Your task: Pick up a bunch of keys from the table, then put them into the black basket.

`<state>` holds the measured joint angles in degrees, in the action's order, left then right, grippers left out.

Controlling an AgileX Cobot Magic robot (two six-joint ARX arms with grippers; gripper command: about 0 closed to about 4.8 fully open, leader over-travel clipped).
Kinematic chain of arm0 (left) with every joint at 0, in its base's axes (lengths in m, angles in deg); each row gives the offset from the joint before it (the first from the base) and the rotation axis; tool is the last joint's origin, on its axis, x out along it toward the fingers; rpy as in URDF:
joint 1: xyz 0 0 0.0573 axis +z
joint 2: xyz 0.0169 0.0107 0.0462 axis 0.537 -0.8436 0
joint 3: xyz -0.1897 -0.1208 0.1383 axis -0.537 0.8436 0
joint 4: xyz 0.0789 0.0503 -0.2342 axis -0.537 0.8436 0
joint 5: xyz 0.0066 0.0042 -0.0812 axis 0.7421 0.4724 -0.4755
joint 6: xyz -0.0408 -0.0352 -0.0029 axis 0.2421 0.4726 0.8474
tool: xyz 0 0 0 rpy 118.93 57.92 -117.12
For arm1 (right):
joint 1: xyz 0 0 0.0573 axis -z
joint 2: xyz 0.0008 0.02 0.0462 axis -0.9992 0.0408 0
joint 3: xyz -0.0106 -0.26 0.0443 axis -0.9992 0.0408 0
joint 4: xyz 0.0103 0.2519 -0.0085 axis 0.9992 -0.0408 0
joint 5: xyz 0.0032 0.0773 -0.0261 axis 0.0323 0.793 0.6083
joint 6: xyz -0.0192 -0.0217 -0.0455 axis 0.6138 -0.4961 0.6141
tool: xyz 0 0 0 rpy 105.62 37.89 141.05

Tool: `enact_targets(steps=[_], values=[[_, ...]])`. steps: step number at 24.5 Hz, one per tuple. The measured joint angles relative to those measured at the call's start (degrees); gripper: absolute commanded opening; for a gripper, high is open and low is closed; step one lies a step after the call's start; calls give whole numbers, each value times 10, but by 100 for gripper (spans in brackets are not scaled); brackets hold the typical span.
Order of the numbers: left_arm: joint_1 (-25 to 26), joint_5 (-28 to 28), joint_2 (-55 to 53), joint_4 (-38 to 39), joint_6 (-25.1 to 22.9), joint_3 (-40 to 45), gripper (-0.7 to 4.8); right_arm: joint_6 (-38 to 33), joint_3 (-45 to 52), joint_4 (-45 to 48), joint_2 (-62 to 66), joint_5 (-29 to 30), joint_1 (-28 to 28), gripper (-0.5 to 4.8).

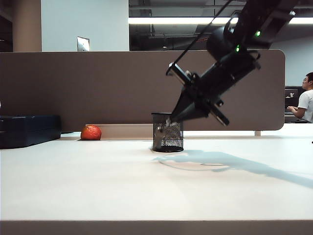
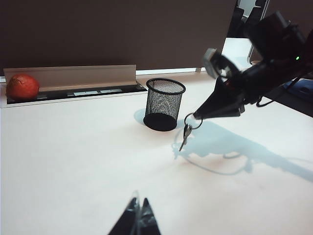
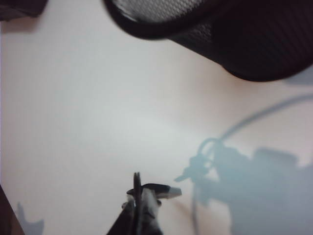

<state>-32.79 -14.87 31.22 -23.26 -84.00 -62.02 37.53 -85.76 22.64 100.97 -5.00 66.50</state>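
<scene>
The right end effector (image 2: 195, 116), right of centre, pinches the small silvery bunch of keys (image 2: 186, 133) dangling lengthwise just right of the black wire-mesh basket (image 2: 165, 104) rim, above the off-white table (image 2: 73, 161); the left end effector (image 2: 138, 215), pressed together, idles bottom centre, farther off.

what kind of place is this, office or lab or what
Likely an open-plan office: an off-white desk backed by a grey-brown partition panel, ceiling strip lights, and a person seated at another desk beyond.
</scene>
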Motion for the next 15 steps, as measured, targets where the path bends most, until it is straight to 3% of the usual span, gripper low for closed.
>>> enact_targets(steps=[15], values=[[0, 0, 0, 0, 0, 0, -5, 31, -43, 2, -50, -14, 0, -9]])
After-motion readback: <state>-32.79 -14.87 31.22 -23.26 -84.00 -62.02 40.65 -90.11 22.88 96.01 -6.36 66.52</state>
